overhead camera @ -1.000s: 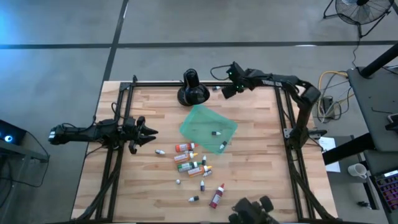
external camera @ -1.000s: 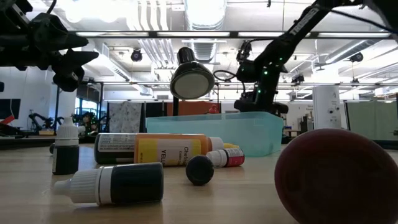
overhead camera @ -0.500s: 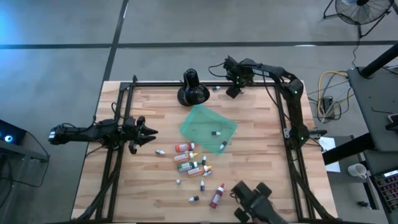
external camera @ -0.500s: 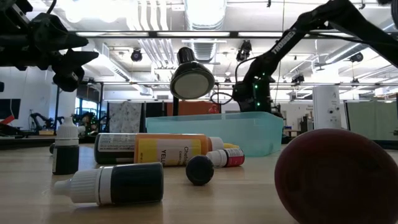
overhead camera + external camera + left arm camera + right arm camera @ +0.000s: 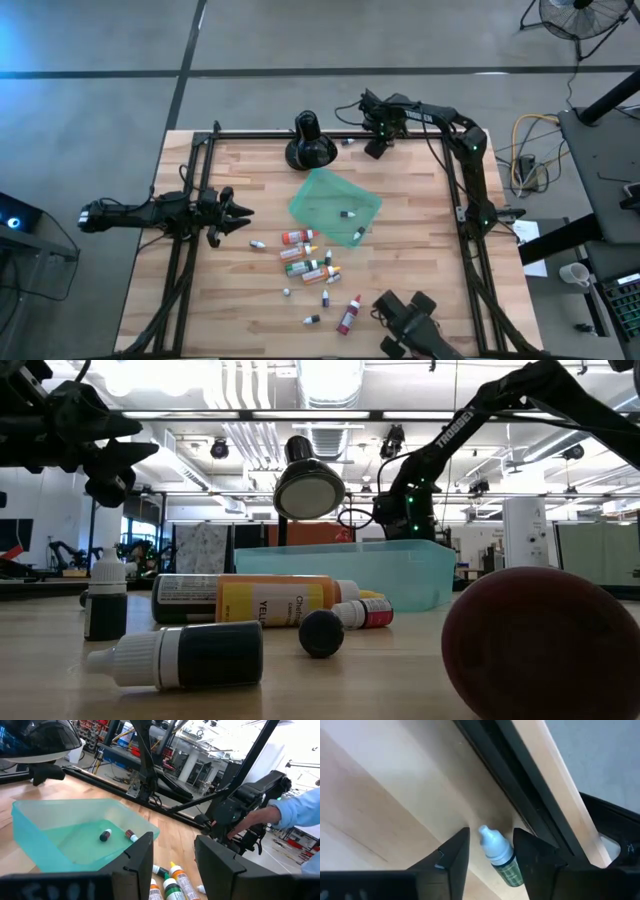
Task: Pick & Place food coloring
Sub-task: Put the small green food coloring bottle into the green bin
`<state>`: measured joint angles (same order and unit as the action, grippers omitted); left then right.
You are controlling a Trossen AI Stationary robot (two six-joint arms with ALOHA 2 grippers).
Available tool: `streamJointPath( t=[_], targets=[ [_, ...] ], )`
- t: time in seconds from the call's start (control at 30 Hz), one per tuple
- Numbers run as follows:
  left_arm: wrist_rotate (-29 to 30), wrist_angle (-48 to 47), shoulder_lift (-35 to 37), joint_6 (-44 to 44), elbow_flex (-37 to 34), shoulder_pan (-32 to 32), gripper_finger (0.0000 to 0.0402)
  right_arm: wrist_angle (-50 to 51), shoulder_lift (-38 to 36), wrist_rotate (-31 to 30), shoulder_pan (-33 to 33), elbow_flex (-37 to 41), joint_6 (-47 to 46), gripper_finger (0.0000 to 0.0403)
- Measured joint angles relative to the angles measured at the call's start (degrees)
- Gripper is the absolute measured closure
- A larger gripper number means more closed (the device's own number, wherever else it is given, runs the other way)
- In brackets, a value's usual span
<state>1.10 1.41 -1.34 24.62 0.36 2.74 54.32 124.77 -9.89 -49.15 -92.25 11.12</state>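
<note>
One orange bottle [image 5: 283,601], label reading "Chef…"

The setting is a robotics lab or industrial workshop. The wooden desk [image 5: 400,250] is enclosed by a black metal frame [image 5: 330,134] and stands on a bare concrete floor [image 5: 300,40]. The low view shows an open ceiling with exposed ducts [image 5: 245,435] and strip lighting [image 5: 330,415]. A floor fan [image 5: 580,18] and loose cables [image 5: 530,150] lie beside the desk. Further frames and racks [image 5: 150,750] fill the background.
</note>
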Motion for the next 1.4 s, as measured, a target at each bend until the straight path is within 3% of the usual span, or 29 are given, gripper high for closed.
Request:
streamJointPath(
  t=[0.37,0.5,0.8,1.17,1.4],
  targets=[
    [0.0,0.0,0.0,0.0,0.0,0.0,0.0284,1.9,0.0,0.2,-0.5,0.3,5.9,0.0351],
    [0.0,0.0,0.0,0.0,0.0,0.0,0.0284,2.9,0.0,0.3,-0.6,0.3,4.6,0.0365],
    [0.0,0.0,0.0,0.0,0.0,0.0,0.0284,4.8,-0.6,6.6,-0.8,0.5,1.4,0.0393],
    [0.0,0.0,0.0,0.0,0.0,0.0,0.0284,4.6,-8.5,8.2,-0.7,0.6,2.1,0.0385],
    [0.0,0.0,0.0,0.0,0.0,0.0,0.0284,6.3,-11.0,8.8,-0.7,0.5,2.1,0.0309]
  ],
)
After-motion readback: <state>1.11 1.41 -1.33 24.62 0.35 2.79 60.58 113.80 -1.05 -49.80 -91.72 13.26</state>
